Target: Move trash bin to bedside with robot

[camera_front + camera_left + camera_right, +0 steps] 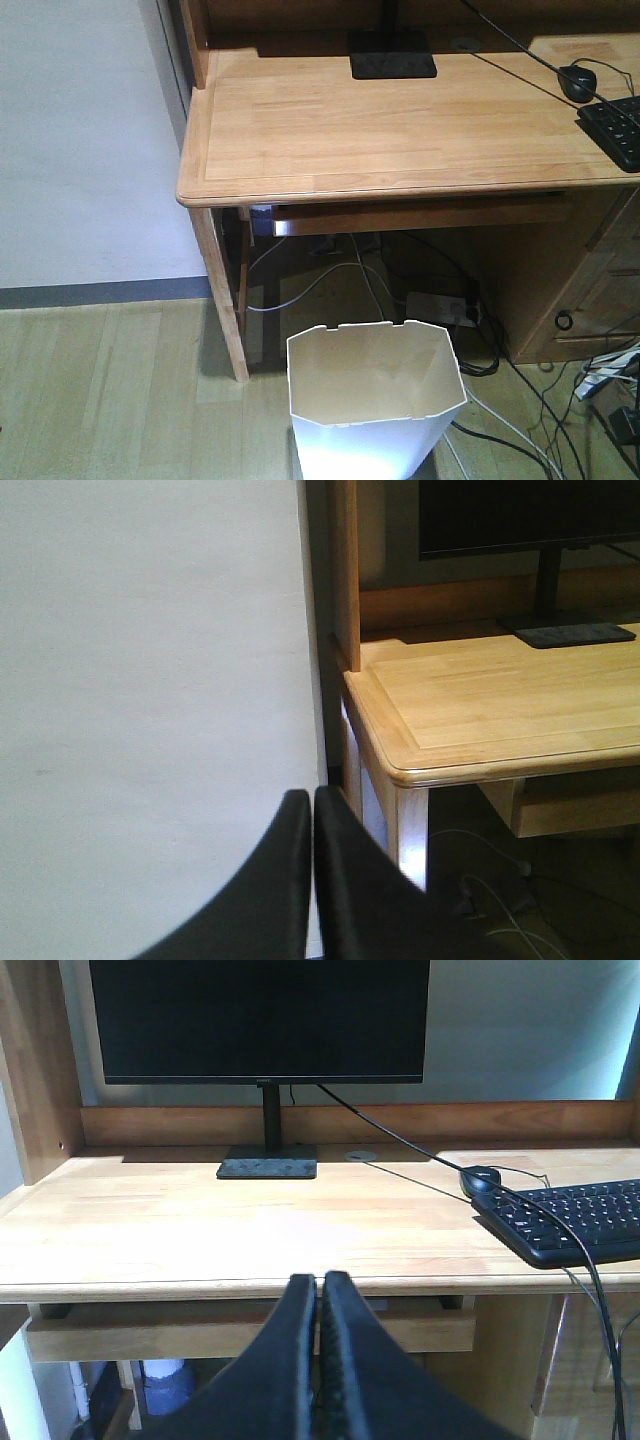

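**Left gripper.** The left gripper (pixel 313 880) is fully closed. Its two black fingers (pixel 270 890) lie flat against each other along their length, with nothing between them. A plain white wall (pixel 150 680) fills the area ahead of it and to its left. The rounded corner of the light wooden desk (pixel 500 700) lies ahead and to its right, higher than the fingertips. The desk leg (pixel 412 830) stands just to the right of the fingers in this view.

**Right gripper.** The right gripper (pixel 322 1360) is also closed, fingers pressed together and empty. The front edge of the desk runs directly ahead of the fingertips and about level with them. Straight ahead across the desk top, a little to the left, stands a dark monitor (pixel 260 1020) on a flat black base (pixel 268 1168). Ahead and to the right lie a black keyboard (pixel 580 1220) and, beyond its near corner, a black mouse (pixel 483 1178). A black cable (pixel 400 1145) runs from behind the monitor toward the mouse.

**Trash bin.** The trash bin (pixel 375 400) shows in the front-facing view only. It stands upright on the wooden floor (pixel 100 390), in front of the desk and below its front edge, to the right of the left front leg. Its notched white rim faces up, and the cream-white interior holds nothing visible. A power strip (pixel 440 305) and loose leads lie on the floor behind it, under the desk. Neither gripper appears in that view, so the bin's position relative to either one cannot be determined.
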Available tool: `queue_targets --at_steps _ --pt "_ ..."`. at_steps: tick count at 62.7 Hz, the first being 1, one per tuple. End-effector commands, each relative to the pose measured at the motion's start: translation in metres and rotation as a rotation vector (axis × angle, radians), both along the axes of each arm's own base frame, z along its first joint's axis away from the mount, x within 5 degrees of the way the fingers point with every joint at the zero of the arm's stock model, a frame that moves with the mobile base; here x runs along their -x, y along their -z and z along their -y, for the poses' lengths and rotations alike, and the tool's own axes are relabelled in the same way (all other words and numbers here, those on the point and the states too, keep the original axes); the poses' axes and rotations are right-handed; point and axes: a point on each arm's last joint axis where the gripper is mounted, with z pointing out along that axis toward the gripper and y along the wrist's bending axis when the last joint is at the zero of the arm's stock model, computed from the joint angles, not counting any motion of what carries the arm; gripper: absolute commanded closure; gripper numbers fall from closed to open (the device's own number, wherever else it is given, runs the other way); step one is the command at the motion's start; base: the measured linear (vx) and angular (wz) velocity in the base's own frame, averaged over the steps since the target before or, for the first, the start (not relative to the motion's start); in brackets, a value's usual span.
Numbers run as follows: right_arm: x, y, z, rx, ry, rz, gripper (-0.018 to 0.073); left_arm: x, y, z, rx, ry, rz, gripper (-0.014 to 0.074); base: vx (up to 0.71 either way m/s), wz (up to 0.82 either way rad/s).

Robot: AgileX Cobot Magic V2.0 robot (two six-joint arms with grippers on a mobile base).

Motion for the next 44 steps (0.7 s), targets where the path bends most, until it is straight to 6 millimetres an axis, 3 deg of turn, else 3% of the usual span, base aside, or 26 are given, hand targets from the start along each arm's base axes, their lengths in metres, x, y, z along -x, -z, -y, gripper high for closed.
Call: queue_targets --at_steps 1,44 --pt "-0.0014 0.0000 -0.0001 0.021 -0.002 0.043 0.0568 0.0014 -0.0148 0.0001 0.009 0.000 0.101 0.0603 0.00 0.00" --pt "-0.0014 0.0000 -0.0001 0.021 -0.002 0.043 0.0568 0.0014 -0.0148 0.0001 0.009 0.000 0.101 0.0603 0.00 0.00"
